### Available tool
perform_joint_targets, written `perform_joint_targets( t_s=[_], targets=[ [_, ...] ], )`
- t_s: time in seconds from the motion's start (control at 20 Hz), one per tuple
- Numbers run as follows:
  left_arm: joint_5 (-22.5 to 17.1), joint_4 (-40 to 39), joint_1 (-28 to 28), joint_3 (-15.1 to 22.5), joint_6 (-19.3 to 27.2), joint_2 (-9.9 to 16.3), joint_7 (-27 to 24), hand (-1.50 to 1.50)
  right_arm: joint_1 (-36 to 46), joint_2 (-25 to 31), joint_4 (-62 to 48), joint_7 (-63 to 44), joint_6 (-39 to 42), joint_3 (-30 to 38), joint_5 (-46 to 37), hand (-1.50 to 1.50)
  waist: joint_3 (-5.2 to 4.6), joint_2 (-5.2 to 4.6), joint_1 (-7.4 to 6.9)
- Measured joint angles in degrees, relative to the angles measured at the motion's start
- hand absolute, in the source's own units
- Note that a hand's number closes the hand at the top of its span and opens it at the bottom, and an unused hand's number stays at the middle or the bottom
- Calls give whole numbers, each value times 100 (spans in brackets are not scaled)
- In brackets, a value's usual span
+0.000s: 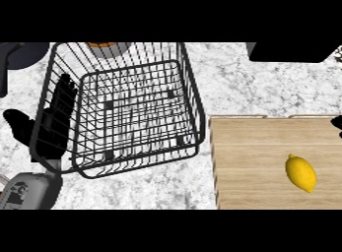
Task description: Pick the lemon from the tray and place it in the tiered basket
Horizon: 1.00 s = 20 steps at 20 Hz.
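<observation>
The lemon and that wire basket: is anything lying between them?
No. In the head view, only bare wooden tray and a strip of marble counter separate the lemon from the tiered basket.

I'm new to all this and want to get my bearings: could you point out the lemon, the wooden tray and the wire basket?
lemon (301, 173): head view, middle of its yellow skin.
wooden tray (250, 162): head view, bare wood left of the lemon.
wire basket (194, 93): head view, its right wall.
</observation>
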State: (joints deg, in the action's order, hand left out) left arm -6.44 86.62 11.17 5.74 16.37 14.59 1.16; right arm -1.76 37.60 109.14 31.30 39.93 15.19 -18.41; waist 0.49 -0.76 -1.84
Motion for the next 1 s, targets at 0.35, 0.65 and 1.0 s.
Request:
perform_joint_targets(
  t_s=[0.35,0.65,1.0],
  targets=[
    [86,-9,-1,-13,21,-15,10,0,-274,448,-1166,1529,-1450,-918,-843,-150,-22,22,11],
    [177,12,-2,-24,48,-34,130,0,30,707,-2301,2229,-2189,-1529,-1243,-150,-50,36,8],
    [249,52,-42,-71,32,-66,206,0,515,615,-3144,2490,-2569,-2130,-1453,-150,-64,50,34]
  ],
)
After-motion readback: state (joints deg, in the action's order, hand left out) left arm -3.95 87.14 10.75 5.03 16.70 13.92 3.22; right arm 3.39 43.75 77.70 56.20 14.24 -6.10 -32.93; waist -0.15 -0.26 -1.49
